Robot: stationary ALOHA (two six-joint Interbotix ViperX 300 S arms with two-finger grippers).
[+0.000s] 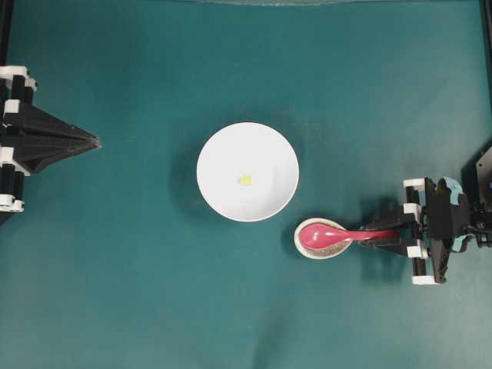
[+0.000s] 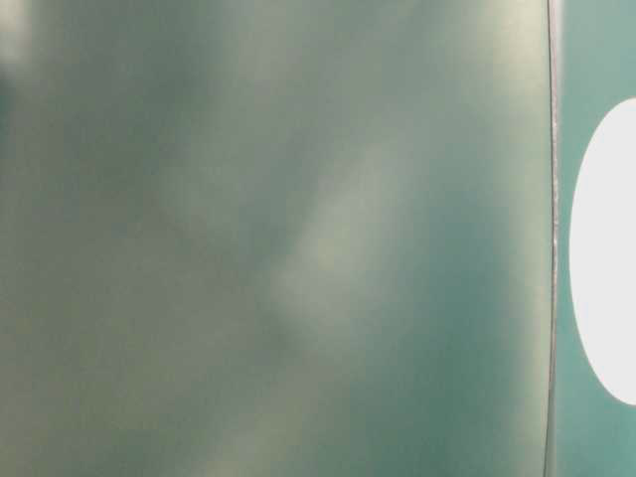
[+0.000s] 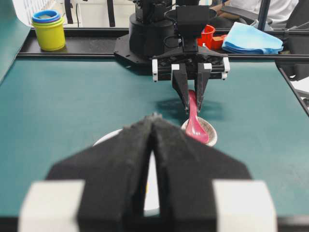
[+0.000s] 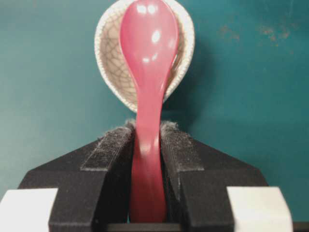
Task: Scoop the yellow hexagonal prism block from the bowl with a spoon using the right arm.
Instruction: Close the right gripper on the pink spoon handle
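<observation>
In the overhead view, the bowl (image 1: 247,171) is seen at the centre of the green counter (image 1: 138,292), with the yellow block (image 1: 244,180) lying on its floor near the middle. To the lower right of the bowl, just beside it, a small speckled dish (image 1: 320,238) is seen, and the spoon (image 1: 332,234) has its scoop resting in that dish, handle pointing right.

The right pincer (image 1: 382,235) is at the handle. In both wrist views the grip is made plain: the handle (image 4: 147,159) is pressed between both pads, so the right pincer (image 4: 146,140) is clamped on the spoon.

The left pincer (image 1: 92,141) sits at the left edge, well apart from the bowl; in the left wrist view its fingers (image 3: 153,145) are seen pressed together with nothing between them. That view alone shows stacked cups (image 3: 49,30) at upper left and a blue cloth (image 3: 251,38) at upper right.

The table-level view is mostly blurred; only a white part of the bowl (image 2: 606,248) is made out at the right edge.
</observation>
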